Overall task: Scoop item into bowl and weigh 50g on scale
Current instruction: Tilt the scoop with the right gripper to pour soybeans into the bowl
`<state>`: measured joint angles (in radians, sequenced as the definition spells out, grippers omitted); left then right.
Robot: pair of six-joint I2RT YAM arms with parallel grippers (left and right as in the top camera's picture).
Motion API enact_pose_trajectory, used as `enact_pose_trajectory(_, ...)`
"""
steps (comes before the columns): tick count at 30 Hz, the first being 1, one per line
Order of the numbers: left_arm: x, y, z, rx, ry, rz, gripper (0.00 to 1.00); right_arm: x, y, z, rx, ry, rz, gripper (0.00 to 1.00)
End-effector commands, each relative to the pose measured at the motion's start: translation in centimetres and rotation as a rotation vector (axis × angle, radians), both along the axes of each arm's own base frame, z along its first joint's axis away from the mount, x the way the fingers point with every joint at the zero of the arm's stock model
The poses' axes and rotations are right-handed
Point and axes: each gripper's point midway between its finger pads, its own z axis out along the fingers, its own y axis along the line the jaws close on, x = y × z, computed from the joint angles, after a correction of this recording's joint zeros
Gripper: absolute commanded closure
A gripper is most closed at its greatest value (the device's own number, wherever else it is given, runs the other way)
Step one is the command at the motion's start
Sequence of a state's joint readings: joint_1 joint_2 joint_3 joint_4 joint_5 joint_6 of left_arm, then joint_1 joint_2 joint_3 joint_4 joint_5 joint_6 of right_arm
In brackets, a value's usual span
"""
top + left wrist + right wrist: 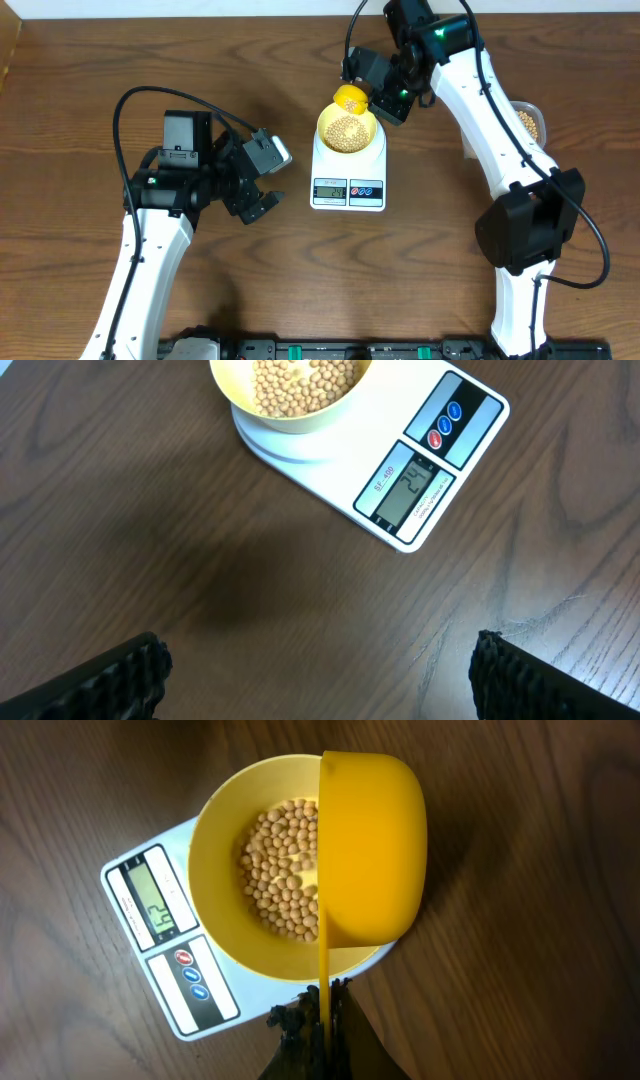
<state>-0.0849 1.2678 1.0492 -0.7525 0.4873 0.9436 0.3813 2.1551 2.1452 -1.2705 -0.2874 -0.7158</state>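
The pale yellow bowl [327, 133] stands on the white scale [348, 190] and holds tan beans [348, 131]. The scale's display [405, 492] shows 24. My right gripper [380, 96] is shut on the thin handle of a bright yellow scoop [350, 99]. That scoop [375, 840] is tipped on its side over the rim of the bowl [215, 870], above the beans [280, 870], and its handle is pinched at my right gripper [327, 1010]. My left gripper [262, 203] hangs open and empty left of the scale, its fingertips [140, 670] far apart over bare wood.
A clear tub [529, 121] with more beans sits at the right edge, partly hidden behind the right arm. Dark wooden tabletop [80, 120] surrounds the scale. The scale's three round buttons [447, 425] face the left gripper.
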Motion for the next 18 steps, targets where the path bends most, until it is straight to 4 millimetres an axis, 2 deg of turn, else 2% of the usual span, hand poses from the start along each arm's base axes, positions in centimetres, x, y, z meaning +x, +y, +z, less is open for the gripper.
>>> enact_pose_trajectory(1,-0.11,0.24,-0.56,0.011,0.012,0.000,0.02,-0.15,0.48,2.42,0.021,-0.070,0.061,0.99)
enact_pose_trajectory(5,-0.11,0.24,-0.56,0.011,0.012,0.000,0.02,-0.12,0.47,2.42,0.009,-0.096,0.120,0.99)
enact_pose_trajectory(18,-0.11,0.24,-0.56,0.011,0.012,0.000,0.02,-0.23,0.55,2.37,0.000,-0.101,0.135,0.99)
